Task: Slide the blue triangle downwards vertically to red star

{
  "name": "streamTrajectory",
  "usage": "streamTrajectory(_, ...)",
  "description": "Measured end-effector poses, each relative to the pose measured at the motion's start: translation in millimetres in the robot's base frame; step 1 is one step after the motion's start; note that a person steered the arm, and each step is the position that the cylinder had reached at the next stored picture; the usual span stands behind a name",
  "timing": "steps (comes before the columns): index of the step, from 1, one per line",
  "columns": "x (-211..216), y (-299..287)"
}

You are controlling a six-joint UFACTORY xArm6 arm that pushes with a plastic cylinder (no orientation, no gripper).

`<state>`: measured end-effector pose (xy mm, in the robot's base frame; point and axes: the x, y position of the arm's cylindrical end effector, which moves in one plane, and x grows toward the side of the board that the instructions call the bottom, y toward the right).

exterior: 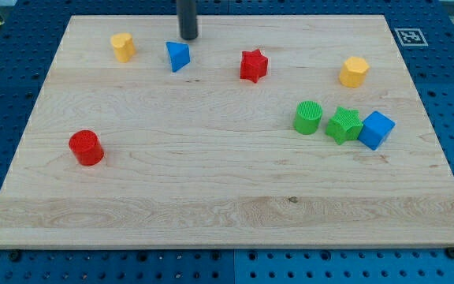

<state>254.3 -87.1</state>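
The blue triangle (177, 56) lies near the view's top, left of centre. The red star (253, 65) lies to its right, slightly lower. My tip (188, 37) stands just above the blue triangle, a little to its right, close to it with a narrow gap. The rod runs up out of the view's top edge.
A yellow block (122, 46) lies left of the triangle. A yellow hexagon block (354, 71) sits at the upper right. A green cylinder (308, 117), green star (344, 125) and blue cube (376, 130) cluster at right. A red cylinder (86, 147) sits at left. The wooden board (227, 221) has blue pegboard around it.
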Motion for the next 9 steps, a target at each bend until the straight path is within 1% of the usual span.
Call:
streamTrajectory(1,52,6)
streamTrajectory(2,119,45)
streamTrajectory(3,147,70)
streamTrajectory(4,104,64)
streamTrajectory(5,67,24)
streamTrajectory(6,60,-34)
streamTrajectory(7,85,-40)
streamTrajectory(8,126,34)
streamTrajectory(9,156,89)
